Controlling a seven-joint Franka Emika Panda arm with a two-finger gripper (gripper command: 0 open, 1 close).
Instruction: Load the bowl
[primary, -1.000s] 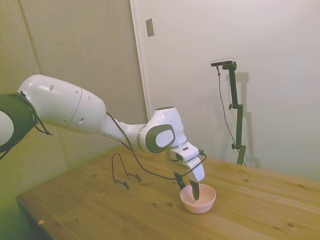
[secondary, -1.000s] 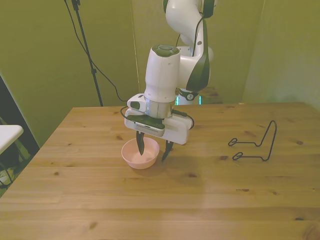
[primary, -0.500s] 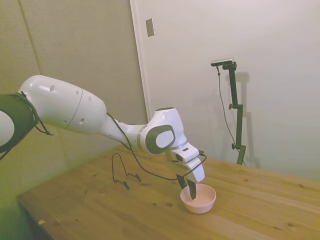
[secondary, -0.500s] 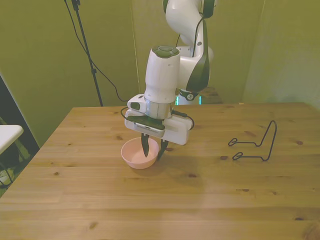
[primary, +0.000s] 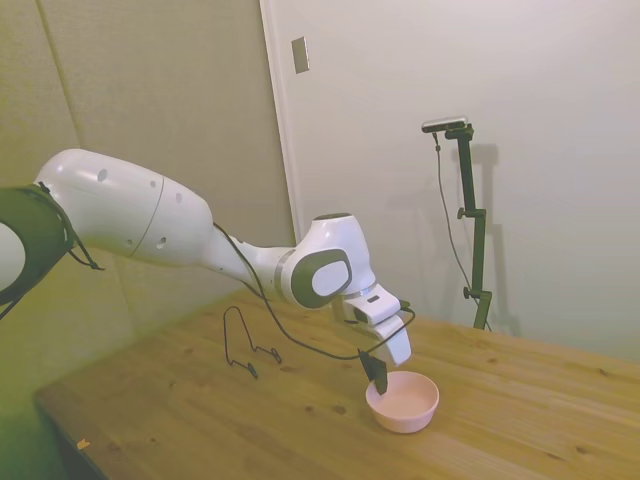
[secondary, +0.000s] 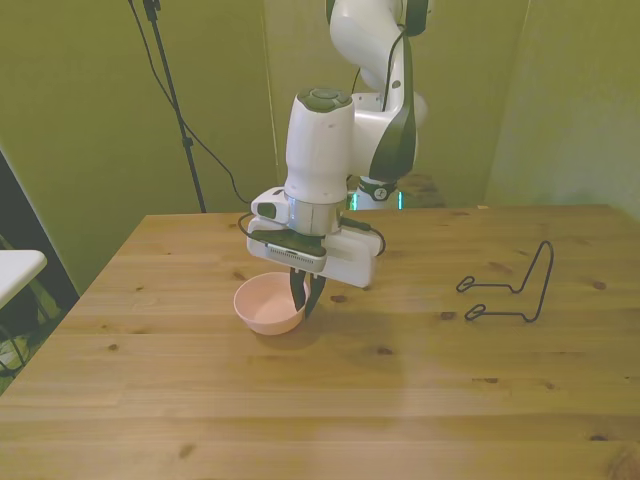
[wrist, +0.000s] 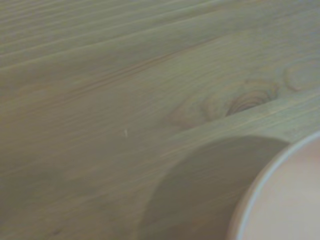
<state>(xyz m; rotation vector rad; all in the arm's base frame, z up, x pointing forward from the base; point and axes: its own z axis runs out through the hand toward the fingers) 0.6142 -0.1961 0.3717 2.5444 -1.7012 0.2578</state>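
On the worktop (secondary: 200, 400), pink bowl (secondary: 266, 306) rests, held by its 3 o'clock rim in the clenched end effector (secondary: 305, 303), not yet lifted; wire rack (secondary: 510, 288) lies farther toward 3 o'clock.

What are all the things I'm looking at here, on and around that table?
bowl: one, pale pink, on the table toward the front view's left, its rim pinched by the gripper.
wire rack: one, black, standing on the table at the front view's right, apart from the bowl.
table: one, light wood with knots.
arm: one, white with dark joints, reaching down over the table.
gripper: one, white body with dark fingers, closed on the bowl's rim.
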